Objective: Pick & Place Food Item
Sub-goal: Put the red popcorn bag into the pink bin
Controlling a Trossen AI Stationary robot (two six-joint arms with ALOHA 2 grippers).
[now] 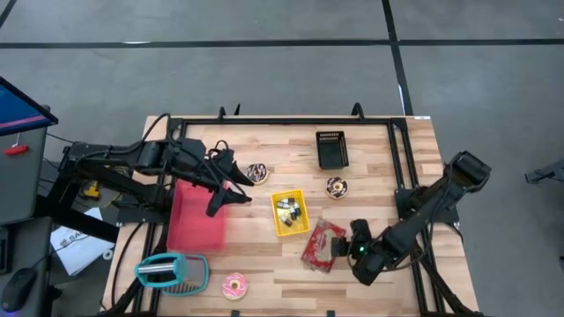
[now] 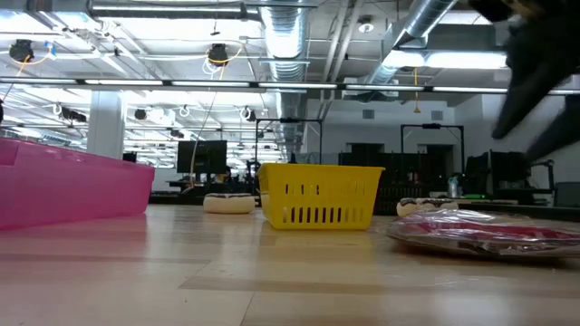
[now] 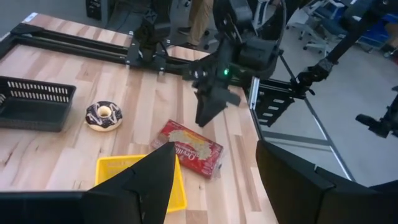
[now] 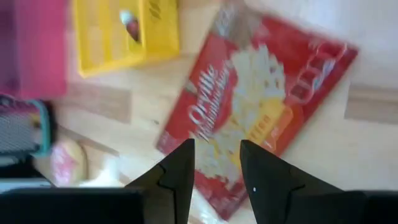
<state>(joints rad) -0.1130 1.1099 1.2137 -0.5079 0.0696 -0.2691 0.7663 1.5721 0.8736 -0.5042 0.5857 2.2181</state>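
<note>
A red popcorn bag (image 1: 319,246) lies flat on the wooden table, right of the middle, near the front; it also shows in the right wrist view (image 4: 249,118). My right gripper (image 4: 216,152) hangs open a little above the bag's right part, slanting down, with only the bag's print showing through the gap. In the low view its dark fingers (image 2: 535,91) stand clear above the bag (image 2: 489,234). My left gripper (image 1: 236,183) hangs open in the air beside the pink bin (image 1: 196,220), holding nothing.
A yellow basket (image 1: 290,212) with small items stands just left of the bag. A black basket (image 1: 331,150) is at the back. Donuts lie at the middle (image 1: 257,173), right of it (image 1: 337,187) and front left (image 1: 234,286). A teal basket (image 1: 172,271) sits front left.
</note>
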